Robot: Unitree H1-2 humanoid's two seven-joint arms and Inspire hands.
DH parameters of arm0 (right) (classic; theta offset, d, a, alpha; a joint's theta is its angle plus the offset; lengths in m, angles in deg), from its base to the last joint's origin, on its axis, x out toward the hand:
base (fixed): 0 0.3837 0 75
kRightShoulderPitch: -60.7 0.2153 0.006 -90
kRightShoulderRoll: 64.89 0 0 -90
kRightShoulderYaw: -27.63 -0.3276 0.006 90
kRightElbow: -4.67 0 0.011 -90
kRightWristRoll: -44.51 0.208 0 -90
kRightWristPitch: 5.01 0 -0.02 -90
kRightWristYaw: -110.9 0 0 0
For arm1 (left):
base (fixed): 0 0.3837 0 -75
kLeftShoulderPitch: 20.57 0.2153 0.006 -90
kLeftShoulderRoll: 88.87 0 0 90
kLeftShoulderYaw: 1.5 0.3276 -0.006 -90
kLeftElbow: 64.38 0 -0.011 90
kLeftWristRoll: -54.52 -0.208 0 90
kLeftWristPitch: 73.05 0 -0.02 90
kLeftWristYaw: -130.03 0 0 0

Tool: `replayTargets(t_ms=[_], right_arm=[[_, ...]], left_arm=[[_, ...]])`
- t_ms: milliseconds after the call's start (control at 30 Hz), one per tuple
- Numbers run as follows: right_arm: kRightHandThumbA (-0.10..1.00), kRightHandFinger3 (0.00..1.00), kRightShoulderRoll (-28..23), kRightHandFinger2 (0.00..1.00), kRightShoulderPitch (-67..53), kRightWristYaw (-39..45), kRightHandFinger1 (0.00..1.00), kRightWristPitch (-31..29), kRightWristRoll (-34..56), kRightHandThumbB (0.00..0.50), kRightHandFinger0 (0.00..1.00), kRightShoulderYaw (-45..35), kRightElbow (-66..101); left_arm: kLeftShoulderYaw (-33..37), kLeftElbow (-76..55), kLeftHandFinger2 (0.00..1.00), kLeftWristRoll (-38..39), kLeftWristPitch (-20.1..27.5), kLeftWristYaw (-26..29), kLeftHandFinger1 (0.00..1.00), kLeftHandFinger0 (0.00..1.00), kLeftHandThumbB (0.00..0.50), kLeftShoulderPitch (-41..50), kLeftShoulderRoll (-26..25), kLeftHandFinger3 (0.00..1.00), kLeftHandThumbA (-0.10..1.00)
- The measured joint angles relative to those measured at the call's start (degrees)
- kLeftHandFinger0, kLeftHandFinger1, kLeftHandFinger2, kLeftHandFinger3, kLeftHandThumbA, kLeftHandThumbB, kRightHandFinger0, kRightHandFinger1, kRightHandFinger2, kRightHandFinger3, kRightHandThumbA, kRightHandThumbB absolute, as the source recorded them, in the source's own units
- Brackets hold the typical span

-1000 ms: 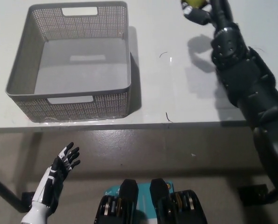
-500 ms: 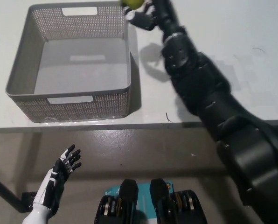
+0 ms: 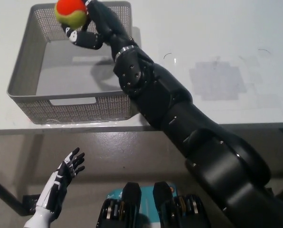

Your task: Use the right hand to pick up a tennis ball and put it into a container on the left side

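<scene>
Red and yellow-green, the tennis ball (image 3: 70, 12) sits at the upper left of the frame, held up above the far part of the grey basket (image 3: 23, 71). The right hand (image 3: 87, 28) has its black fingers curled around the ball's right and lower sides, gripping it; the ball is clear of the basket's floor and its shadow falls on the grey bottom below. From the hand the black right arm (image 3: 179, 118) runs diagonally down across the basket's right wall to the lower right corner of the frame, growing bulkier as it goes.

That basket is a perforated rectangular bin with slotted handles, standing on the white table (image 3: 217, 33) near its front edge, in the left half of the frame. A grey taped patch (image 3: 217, 80) lies on the tabletop to the right of the arm, well apart from the basket.

Below the table edge, at the lower left of the frame, the left hand (image 3: 61, 178) rests over the floor with its fingers spread and nothing in it.
</scene>
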Motion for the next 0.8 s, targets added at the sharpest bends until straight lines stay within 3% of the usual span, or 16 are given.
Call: replayTargets(t_ms=[67,100,133,167,200,233,267,333,433,500,800], right_arm=[[-0.1,0.97,0.09,0.89,-0.01,0.02,0.44,0.01,-0.45,0.165,0.0,0.65,-0.54],[-0.1,1.0,0.08,0.94,-0.02,0.02,0.49,0.02,-0.66,0.164,0.04,1.0,-0.82],[-0.1,1.0,0.07,0.95,-0.02,0.02,0.54,0.02,-0.76,0.196,0.12,1.14,-0.91],[-0.05,1.0,0.05,0.93,-0.02,0.02,0.62,0.09,-0.91,0.245,0.25,1.42,-1.1],[0.15,1.0,0.01,1.0,-0.01,0.13,0.93,0.36,-1.12,0.333,0.54,1.76,-1.33],[0.31,1.0,-0.04,1.0,-0.01,0.27,1.0,0.52,-1.26,0.347,0.92,1.93,-1.48],[0.36,1.0,-0.13,1.0,0.03,0.84,1.0,1.06,-1.6,0.352,0.99,2.33,-1.81],[0.53,1.0,-0.5,1.0,0.16,2.51,1.0,2.15,-2.24,0.439,1.0,3.57,-2.39],[0.68,1.0,-1.15,1.0,0.21,4.16,1.0,3.35,-3.06,0.475,1.0,5.05,-2.88],[0.75,1.0,-1.73,1.0,0.21,4.88,1.0,4.33,-3.57,0.479,1.0,5.77,-3.01],[0.84,1.0,-2.72,1.0,0.25,6.71,1.0,6.86,-5.09,0.46,1.0,7.55,-2.98]], left_arm=[[0.03,0.0,1.0,-0.08,0.0,-0.01,1.0,1.0,0.251,-0.11,-0.03,1.0,1.0],[0.07,0.0,1.0,-0.09,0.0,-0.01,1.0,1.0,0.253,-0.19,-0.06,1.0,1.0],[0.08,0.0,1.0,-0.1,0.0,-0.01,1.0,1.0,0.261,-0.23,-0.08,1.0,1.0],[0.13,0.0,1.0,-0.13,0.0,-0.01,1.0,1.0,0.263,-0.37,-0.13,1.0,1.0],[0.19,0.0,1.0,-0.19,0.0,-0.01,1.0,1.0,0.265,-0.59,-0.19,1.0,1.0],[0.22,0.0,1.0,-0.2,0.0,-0.01,1.0,1.0,0.267,-0.7,-0.22,1.0,1.0],[0.3,0.0,1.0,-0.23,-0.01,-0.01,1.0,1.0,0.266,-0.87,-0.29,1.0,1.0],[0.42,0.0,1.0,-0.26,-0.01,-0.03,1.0,1.0,0.263,-1.0,-0.41,1.0,1.0],[0.54,0.03,1.0,-0.24,0.0,-0.07,1.0,1.0,0.259,-1.0,-0.63,1.0,1.0],[0.58,0.09,1.0,-0.22,0.0,-0.19,1.0,1.0,0.255,-1.01,-0.88,1.0,1.0],[0.88,0.11,1.0,-0.22,0.0,-0.41,1.0,1.0,0.25,-1.72,-1.13,1.0,1.0]])
